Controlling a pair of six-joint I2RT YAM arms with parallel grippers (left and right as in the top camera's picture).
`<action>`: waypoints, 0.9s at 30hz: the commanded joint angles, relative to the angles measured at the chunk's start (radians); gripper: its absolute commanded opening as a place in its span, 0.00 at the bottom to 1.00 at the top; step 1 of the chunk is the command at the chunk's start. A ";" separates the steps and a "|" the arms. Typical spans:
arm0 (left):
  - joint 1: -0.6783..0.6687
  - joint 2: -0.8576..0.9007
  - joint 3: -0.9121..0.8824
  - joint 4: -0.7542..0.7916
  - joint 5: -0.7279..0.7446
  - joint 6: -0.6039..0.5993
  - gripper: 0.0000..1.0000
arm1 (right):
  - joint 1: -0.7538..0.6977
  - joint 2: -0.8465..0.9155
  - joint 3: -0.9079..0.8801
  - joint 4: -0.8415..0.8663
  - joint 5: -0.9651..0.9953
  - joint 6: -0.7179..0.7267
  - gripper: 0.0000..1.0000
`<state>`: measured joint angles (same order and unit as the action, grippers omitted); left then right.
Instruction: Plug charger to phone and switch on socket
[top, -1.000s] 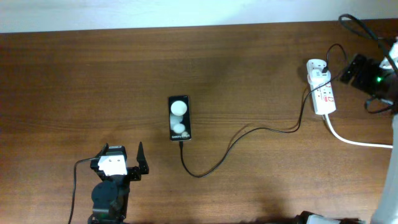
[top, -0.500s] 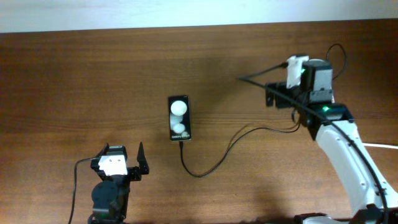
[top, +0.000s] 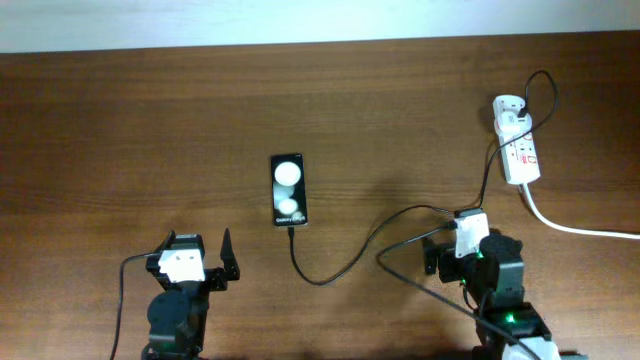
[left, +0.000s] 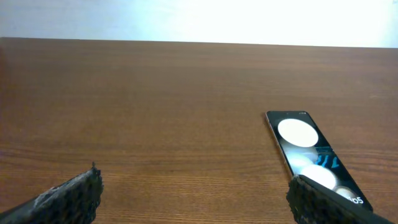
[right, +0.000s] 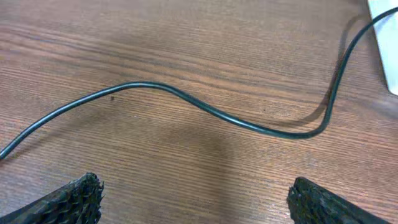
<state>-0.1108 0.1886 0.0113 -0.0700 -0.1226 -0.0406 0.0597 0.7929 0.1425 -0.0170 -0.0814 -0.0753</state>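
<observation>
The black phone (top: 288, 189) lies flat mid-table with two white glints on its face; it also shows in the left wrist view (left: 310, 154). The thin black charger cable (top: 372, 236) meets the phone's near end, loops right and runs up to the white adapter (top: 509, 107) on the white socket strip (top: 521, 157). My left gripper (top: 196, 250) is open and empty, front-left of the phone (left: 199, 200). My right gripper (top: 458, 242) is open and empty, low over the cable (right: 217, 116), with a socket corner (right: 388, 53) at top right.
A thick white cord (top: 580, 228) runs from the socket off the right edge. The brown wooden table (top: 150, 130) ends at a pale wall along the far side.
My right arm has left the socket at the far right and swung back to the front right, near the cable. The left arm, phone and cable have not moved.
</observation>
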 joint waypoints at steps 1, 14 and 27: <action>-0.004 -0.005 -0.001 -0.005 0.002 0.019 0.99 | 0.006 -0.135 -0.031 -0.060 -0.021 0.002 0.99; -0.004 -0.005 -0.001 -0.005 0.002 0.019 0.99 | 0.008 -0.790 -0.103 -0.130 -0.011 0.004 0.99; -0.004 -0.005 -0.001 -0.005 0.003 0.019 0.99 | 0.007 -0.790 -0.103 -0.129 -0.013 0.004 0.99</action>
<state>-0.1108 0.1879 0.0113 -0.0696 -0.1226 -0.0406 0.0608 0.0154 0.0483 -0.1482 -0.0956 -0.0753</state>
